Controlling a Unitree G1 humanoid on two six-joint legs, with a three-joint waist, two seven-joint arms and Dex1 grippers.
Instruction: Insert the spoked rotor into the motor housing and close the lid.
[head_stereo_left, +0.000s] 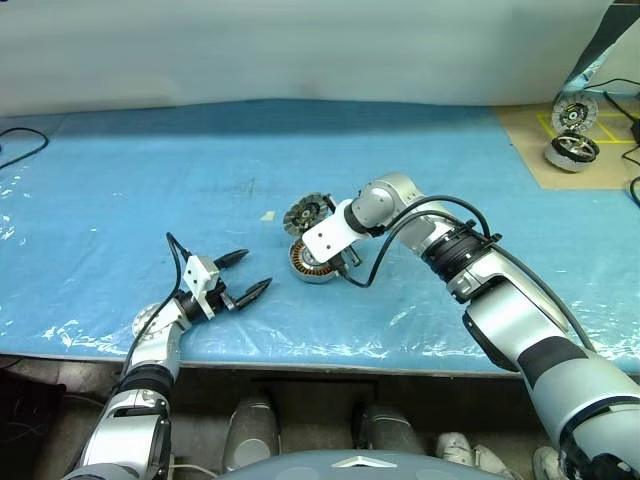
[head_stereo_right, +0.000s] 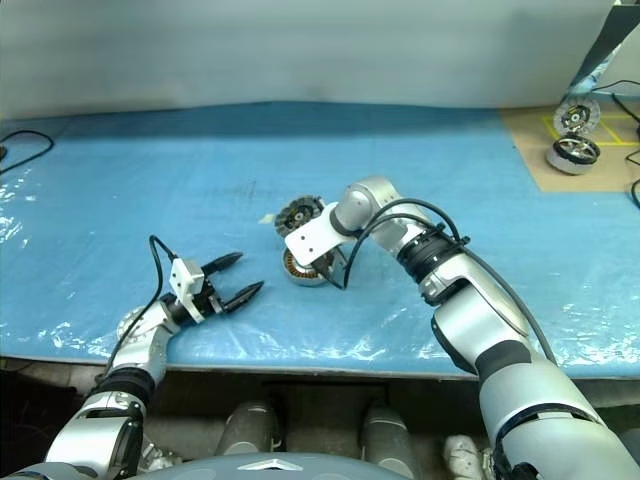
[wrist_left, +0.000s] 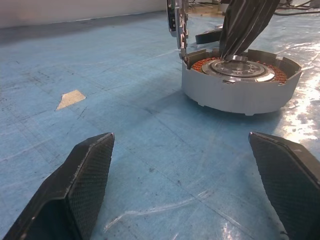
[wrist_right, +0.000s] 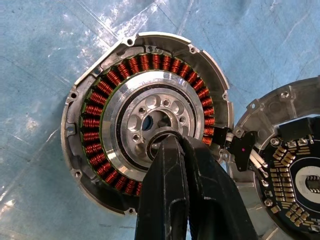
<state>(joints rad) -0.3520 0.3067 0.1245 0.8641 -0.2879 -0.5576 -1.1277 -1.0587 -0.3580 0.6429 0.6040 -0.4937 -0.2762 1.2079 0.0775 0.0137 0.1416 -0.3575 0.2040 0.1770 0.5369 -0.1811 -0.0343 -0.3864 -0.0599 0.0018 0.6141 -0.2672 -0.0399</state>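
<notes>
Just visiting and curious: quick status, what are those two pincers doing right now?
Left pincer open, idle beside the motor housing. Right pincer shut, tips at the metal hub in the middle of the housing. Lid open. Nothing in the way.

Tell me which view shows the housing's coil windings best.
Right wrist view: it looks straight down into the motor housing, so nearly the whole ring of copper coil windings shows. Left wrist view gives a side-on sliver above the rim. Both eye views show the housing small, partly behind the right end effector.

Silver motor housing (wrist_right: 145, 47) with a ring of copper-orange windings (wrist_right: 102, 90); silver-grey lid (wrist_right: 280, 107) bearing a dark circuit face; blue table cover (head_stereo_left: 150, 190); black gripper fingers (wrist_left: 75, 180); tan board (head_stereo_left: 540, 150).
</notes>
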